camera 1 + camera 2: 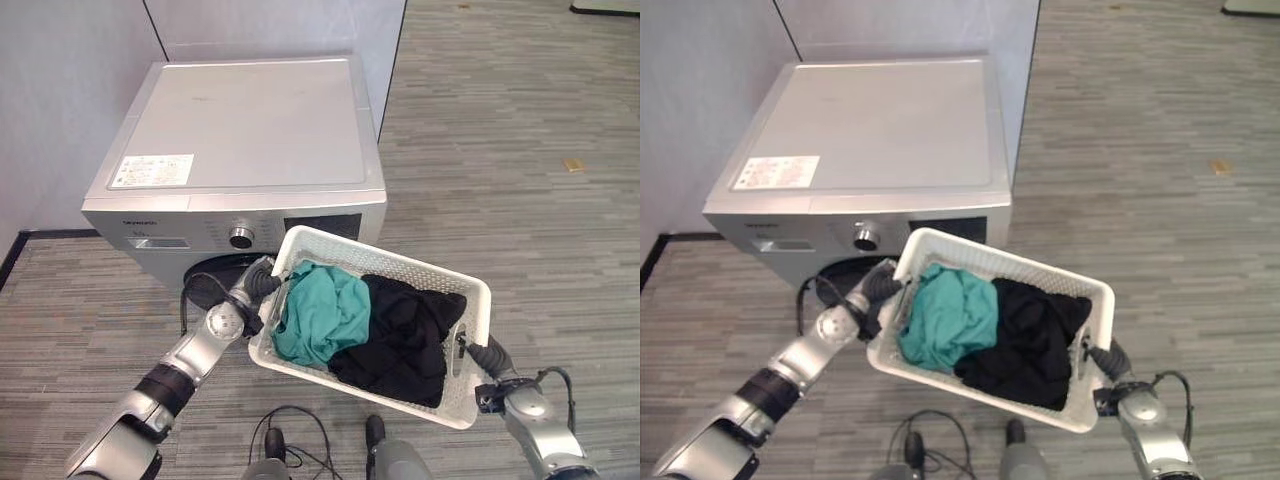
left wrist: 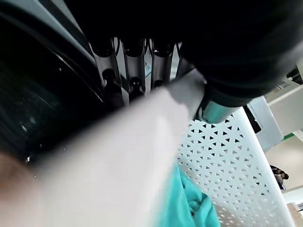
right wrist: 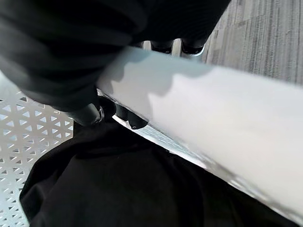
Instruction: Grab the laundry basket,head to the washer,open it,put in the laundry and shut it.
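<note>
A grey striped floor [image 1: 500, 180] fills the right side and the bottom of the frame. On it, in the upper left and centre, stands a silver washer [image 1: 240, 150], backed against pale wall panels [image 1: 80, 60] at the top left. A small tan scrap [image 1: 573, 165] lies on the floor at the right edge, well apart from the washer.

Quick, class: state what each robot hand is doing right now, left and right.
Left hand: shut on the laundry basket, at its end by the washer.
Right hand: shut on the basket's opposite end.
</note>
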